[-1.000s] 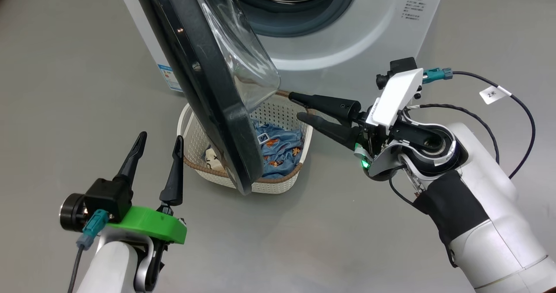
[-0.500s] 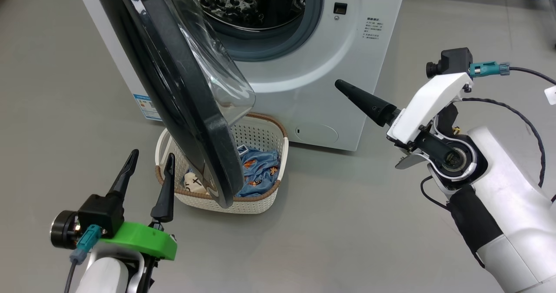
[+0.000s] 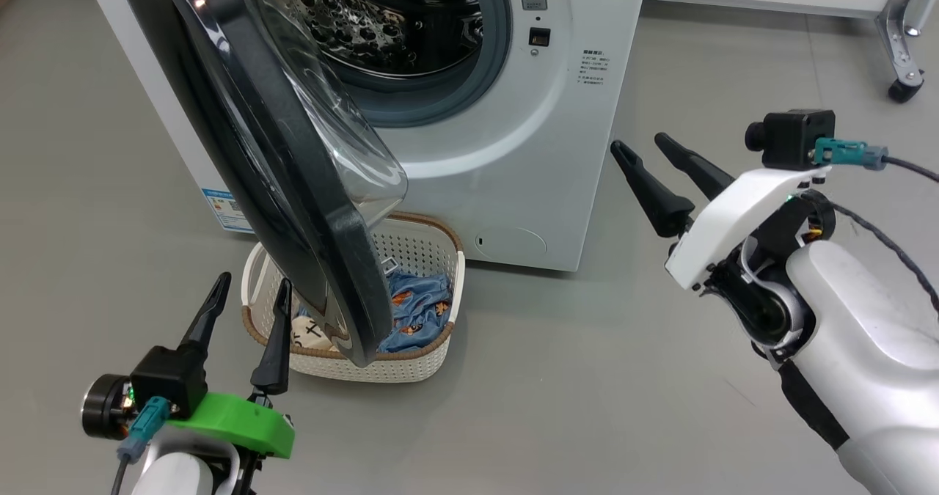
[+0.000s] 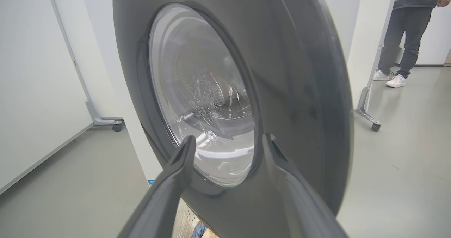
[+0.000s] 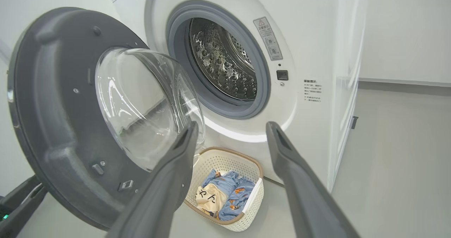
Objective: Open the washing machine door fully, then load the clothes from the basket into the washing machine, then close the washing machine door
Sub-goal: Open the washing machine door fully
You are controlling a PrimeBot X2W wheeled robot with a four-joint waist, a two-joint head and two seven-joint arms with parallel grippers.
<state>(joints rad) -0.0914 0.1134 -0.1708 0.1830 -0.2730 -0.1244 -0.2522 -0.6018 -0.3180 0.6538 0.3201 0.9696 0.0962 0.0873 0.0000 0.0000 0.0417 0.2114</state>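
Grey floor (image 3: 587, 378) throughout, smooth and matte. At upper centre of the head view, white washing machine (image 3: 513, 187), dimpled steel drum (image 3: 367, 18) exposed behind a grey gasket. Swung out and seen edge-on, washing machine door (image 3: 293, 209), running from upper left down to lower centre, bulging glass toward the drum. Directly below its lower edge, basket (image 3: 411, 367) on the floor, just in front of the machine, partly hidden by the door. Inside, clothes (image 3: 414, 308): blue printed garment plus cream piece with black characters. At lower left, left gripper (image 3: 254, 281), fingers spread, nothing between them, aimed at the door's outer face, tips just beside the basket's left rim. At right, right gripper (image 3: 638, 141), fingers likewise spread and empty, pointing toward the machine's lower right front, well apart from door and basket. Upper right of left wrist view: person's legs (image 4: 405, 37) in dark trousers, white shoes.
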